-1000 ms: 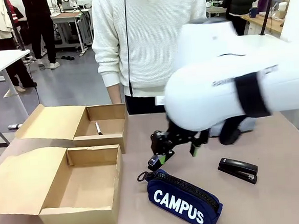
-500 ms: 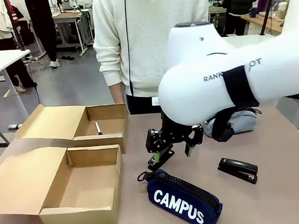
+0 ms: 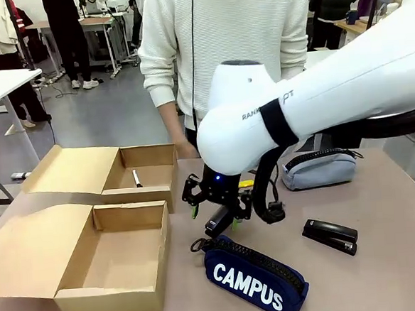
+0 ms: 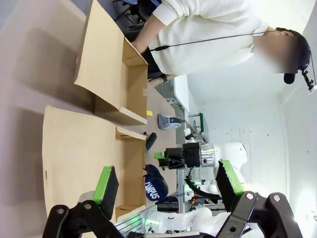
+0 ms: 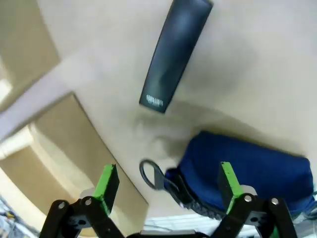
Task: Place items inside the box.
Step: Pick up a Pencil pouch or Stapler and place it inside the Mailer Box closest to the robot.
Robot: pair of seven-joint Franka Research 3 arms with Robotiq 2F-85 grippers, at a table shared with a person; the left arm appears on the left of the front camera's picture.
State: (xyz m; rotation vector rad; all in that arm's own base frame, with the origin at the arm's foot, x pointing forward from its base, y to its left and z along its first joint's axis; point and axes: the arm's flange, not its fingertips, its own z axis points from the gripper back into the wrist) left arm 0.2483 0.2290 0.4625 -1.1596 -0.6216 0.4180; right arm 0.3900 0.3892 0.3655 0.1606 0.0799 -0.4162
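Now | right tool wide, empty | right wrist: stapler plain | front: tool half hides it | left tool wide, empty

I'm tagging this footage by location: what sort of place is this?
Probably a robotics lab or workshop. A white robot arm reaches over a table shared with a standing person, and workbenches loaded with equipment stand farther back in the open room.

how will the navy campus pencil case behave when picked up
Probably floppy: the navy pencil case looks like soft fabric, so it would likely sag if lifted by one end. Its bulging sides suggest some contents, so moderate weight. It lies flat on the table, unlikely to roll.
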